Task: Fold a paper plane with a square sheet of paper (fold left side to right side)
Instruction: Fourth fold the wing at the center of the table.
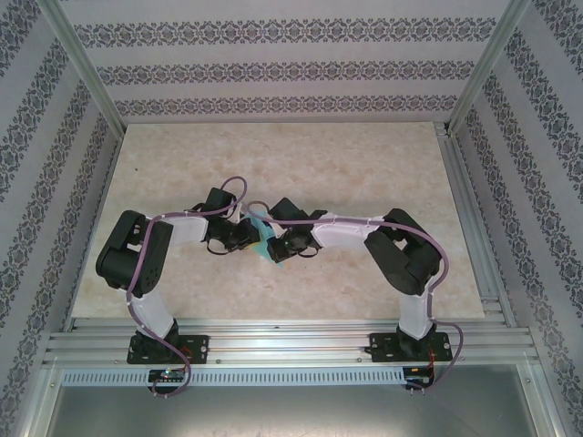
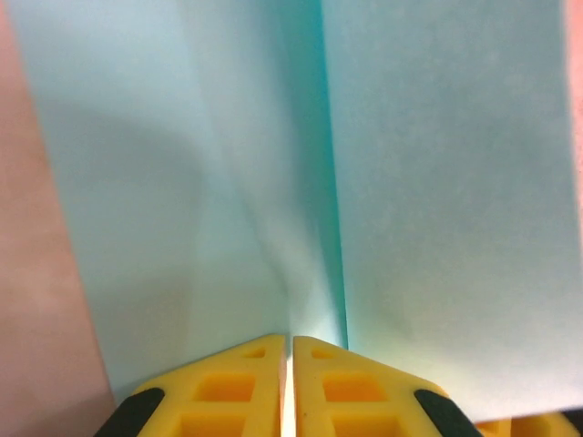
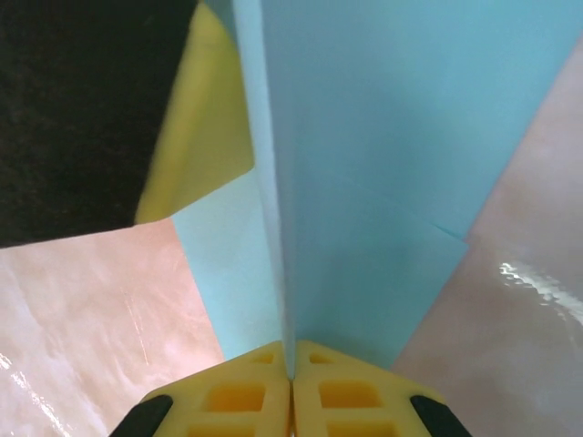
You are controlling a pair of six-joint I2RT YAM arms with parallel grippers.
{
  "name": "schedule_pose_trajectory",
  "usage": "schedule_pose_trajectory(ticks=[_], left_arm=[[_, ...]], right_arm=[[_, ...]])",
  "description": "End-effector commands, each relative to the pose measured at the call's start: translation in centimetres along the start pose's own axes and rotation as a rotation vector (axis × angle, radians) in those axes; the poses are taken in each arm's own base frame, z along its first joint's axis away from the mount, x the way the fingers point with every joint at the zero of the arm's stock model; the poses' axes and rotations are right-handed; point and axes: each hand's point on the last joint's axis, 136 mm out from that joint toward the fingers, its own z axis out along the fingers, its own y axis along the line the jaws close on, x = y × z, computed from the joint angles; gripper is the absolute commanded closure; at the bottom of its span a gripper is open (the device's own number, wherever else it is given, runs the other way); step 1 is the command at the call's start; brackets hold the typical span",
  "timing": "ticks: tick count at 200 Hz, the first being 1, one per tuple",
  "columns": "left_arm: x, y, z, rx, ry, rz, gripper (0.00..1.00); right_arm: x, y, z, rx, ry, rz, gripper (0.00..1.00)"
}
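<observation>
Square sheet of paper [image 1: 263, 238] is held up off the worktop [image 1: 364, 164] around its middle, pulled into an upright ridge. Left gripper [image 2: 290, 341] is clamped on the ridge, and right gripper [image 3: 291, 350] is pinched on the standing fold opposite. This is probably done to line the layers up for creasing. Both arms are bent elbows-out, with wrists turned inward toward each other.

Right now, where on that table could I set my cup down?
The far half of the table, up to the back wall, is bare. So is the near strip between the two arm bases. The middle is crowded: the left hand and right hand both pinch the blue paper.
</observation>
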Motion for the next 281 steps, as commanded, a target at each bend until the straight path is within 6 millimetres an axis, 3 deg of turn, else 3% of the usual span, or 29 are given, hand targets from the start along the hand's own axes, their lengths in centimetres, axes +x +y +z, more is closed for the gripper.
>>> schedule_pose_trajectory(ticks=[1, 44, 68, 129, 151, 169, 192, 226, 281], left_arm=[[0.5, 0.1, -0.5, -0.041, 0.009, 0.031, 0.88], [0.6, 0.6, 0.0, -0.055, 0.023, 0.027, 0.89], [0.4, -0.4, -0.4, -0.012, 0.011, 0.042, 0.88], [-0.8, -4.2, -6.3, 0.061, -0.079, 0.118, 0.72], [-0.6, -5.1, -7.3, 0.107, -0.096, 0.114, 0.69], [-0.3, -5.5, -7.0, 0.167, -0.094, 0.083, 0.68], [-0.3, -5.2, -5.9, 0.215, -0.094, 0.036, 0.57], [-0.6, -4.0, -4.4, 0.216, -0.096, -0.010, 0.59], [-0.9, -3.9, -2.5, 0.241, -0.062, -0.023, 0.62]], right_arm=[[-1.3, 1.4, -1.5, -0.112, -0.061, 0.010, 0.91], [-1.7, 1.6, -2.0, -0.179, -0.064, 0.005, 0.89], [-1.3, 1.7, -1.6, -0.191, -0.037, 0.006, 0.90], [-1.3, 2.1, -1.9, -0.217, -0.040, 0.052, 0.90], [-1.4, 2.4, -2.0, -0.236, -0.051, 0.085, 0.90], [-1.5, 2.7, -2.2, -0.256, -0.074, 0.111, 0.90], [-1.4, 2.8, -2.2, -0.268, -0.083, 0.131, 0.90], [-1.3, 2.6, -2.0, -0.266, -0.083, 0.153, 0.89], [-1.1, 2.4, -1.7, -0.269, -0.071, 0.154, 0.87]])
